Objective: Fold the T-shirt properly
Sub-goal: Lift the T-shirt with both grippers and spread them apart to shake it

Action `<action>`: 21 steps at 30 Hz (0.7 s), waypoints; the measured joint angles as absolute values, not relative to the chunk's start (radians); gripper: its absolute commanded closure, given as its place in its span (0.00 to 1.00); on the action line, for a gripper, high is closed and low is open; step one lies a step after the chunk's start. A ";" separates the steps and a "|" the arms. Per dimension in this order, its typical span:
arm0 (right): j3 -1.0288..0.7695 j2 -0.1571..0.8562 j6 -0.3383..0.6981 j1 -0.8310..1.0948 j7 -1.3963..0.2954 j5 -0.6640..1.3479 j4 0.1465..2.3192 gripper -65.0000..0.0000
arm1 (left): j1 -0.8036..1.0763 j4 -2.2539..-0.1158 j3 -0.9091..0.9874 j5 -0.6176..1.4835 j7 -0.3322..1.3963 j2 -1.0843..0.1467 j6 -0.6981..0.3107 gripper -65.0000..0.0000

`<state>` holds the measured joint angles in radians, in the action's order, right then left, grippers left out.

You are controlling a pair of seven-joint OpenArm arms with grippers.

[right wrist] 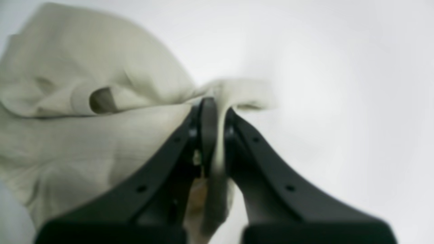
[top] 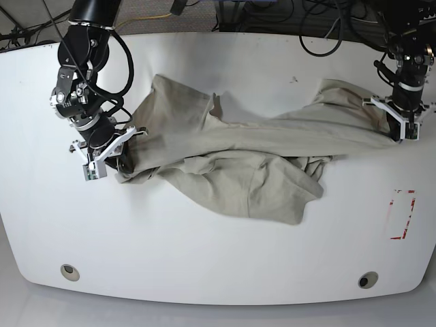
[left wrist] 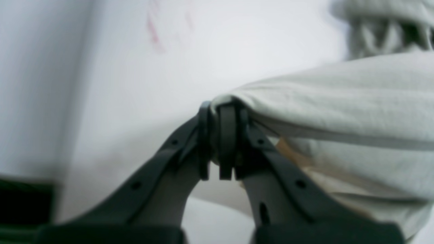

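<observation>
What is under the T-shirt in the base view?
The white table lies under the T-shirt, whose ends both grippers pinch; whatever else the bunched cloth may cover is hidden.

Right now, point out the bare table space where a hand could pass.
Free: the white table along its near edge, below the wrinkled pale beige T-shirt, and the far strip above it. Crowded: the middle band, cloth stretched between both grippers.

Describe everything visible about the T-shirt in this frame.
The pale beige-khaki, soft wrinkled cotton T-shirt lies bunched and stretched across the white table, unfolded, a loose flap sagging toward the front. The left gripper is shut on one end, the right gripper on the other; fabric shows pinched between both pairs of black fingers.
</observation>
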<state>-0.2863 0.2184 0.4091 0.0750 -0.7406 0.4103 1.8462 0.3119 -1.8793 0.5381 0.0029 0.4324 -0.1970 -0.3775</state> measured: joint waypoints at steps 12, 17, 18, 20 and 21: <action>-0.282 0.315 0.416 -0.154 -0.740 0.405 1.843 1.00 | -0.046 -1.906 0.462 -0.187 0.616 -0.208 -0.464 1.00; -0.226 0.362 0.463 -0.313 -0.745 0.390 1.774 1.00 | -0.189 -1.905 0.406 -0.270 0.636 -0.203 -0.492 1.00; -0.204 0.375 0.473 -0.349 -0.741 0.394 1.750 1.00 | -0.210 -1.903 0.387 -0.294 0.638 -0.204 -0.491 1.00; -0.163 0.393 0.475 -0.429 -0.738 0.399 1.707 1.00 | -0.255 -1.903 0.358 -0.310 0.636 -0.204 -0.496 1.00; -0.149 0.397 0.474 -0.461 -0.739 0.393 1.691 1.00 | -0.270 -1.905 0.348 -0.323 0.635 -0.203 -0.497 1.00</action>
<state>-0.1486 0.3965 0.4736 -0.4610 -0.7391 0.3935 1.6909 -0.2699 -1.9045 0.3485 -0.3225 0.6350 -0.2031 -0.4969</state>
